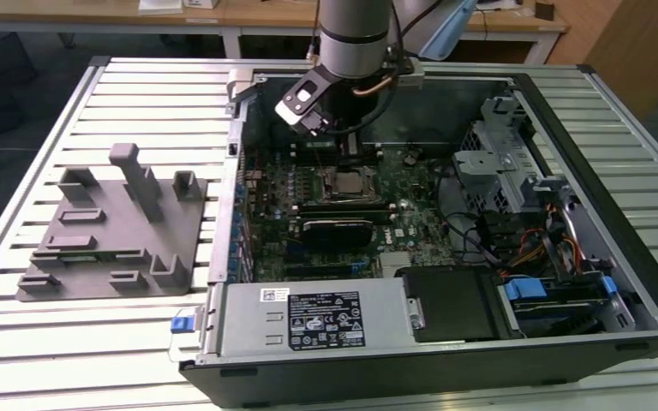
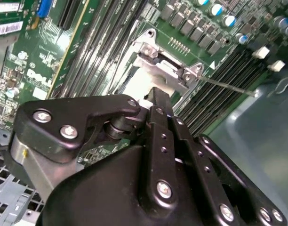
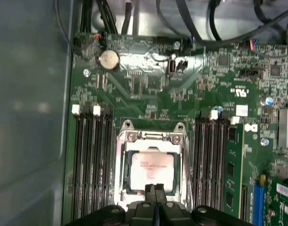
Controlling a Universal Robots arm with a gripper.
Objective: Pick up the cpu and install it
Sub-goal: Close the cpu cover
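Observation:
The cpu [image 3: 151, 168] lies flat in the metal-rimmed socket frame [image 3: 151, 137] on the green motherboard, its pale silver top facing up. My gripper [image 3: 156, 189] hangs just above the cpu's near edge, its black fingers pressed together with nothing between them. In the second wrist view the shut gripper [image 2: 156, 95] covers most of the cpu [image 2: 140, 83], with the socket's metal bracket [image 2: 164, 69] beyond it. In the exterior view the gripper [image 1: 346, 147] reaches down into the open computer case over the socket frame [image 1: 348, 182].
Memory slots [image 3: 90, 160] flank the socket on both sides. A grey plastic tray with upright posts [image 1: 112, 231] sits on the slatted table at the exterior view's left. Case walls, a power supply [image 1: 306, 318], a drive cage [image 1: 500, 163] and cables [image 1: 535, 248] surround the board.

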